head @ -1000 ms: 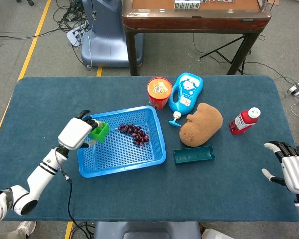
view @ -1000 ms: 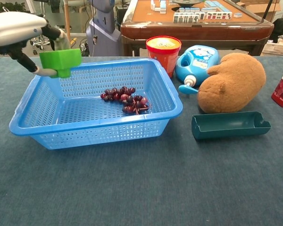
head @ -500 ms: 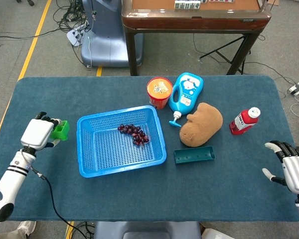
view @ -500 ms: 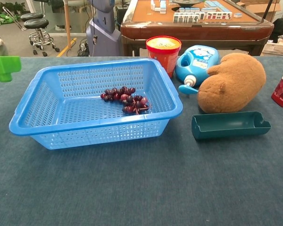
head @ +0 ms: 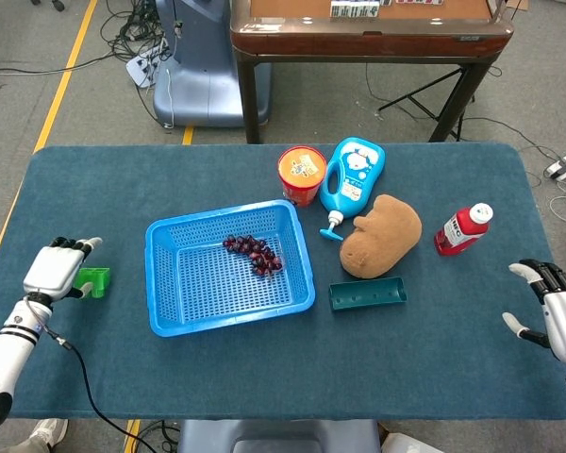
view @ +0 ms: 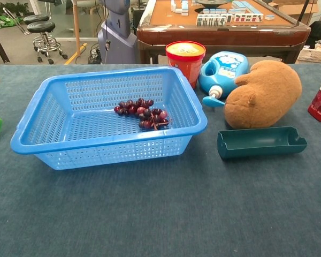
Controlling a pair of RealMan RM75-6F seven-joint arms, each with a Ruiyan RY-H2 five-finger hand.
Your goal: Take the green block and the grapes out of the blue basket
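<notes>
Green block (head: pixel 94 281) sits on the table well left of the blue basket (head: pixel 297 283), just beside your left hand (head: pixel 55 269) — fingers look spread and off it, so it reads as released, one item out. Grapes (head: pixel 255 254) lie in the basket's far-right part — a dark red-purple cluster, loose and soft, so pinch by the bunch. Your right hand (head: pixel 555 311) idles spread and empty at the right edge.

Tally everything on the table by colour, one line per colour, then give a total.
Blue: 2, the blue basket and the detergent bottle
Green: 2, the green block and the dark green tray
Red: 2, the snack cup and the sauce bottle
Purple: 1, the grapes
Brown: 1, the plush toy
Total: 8
</notes>
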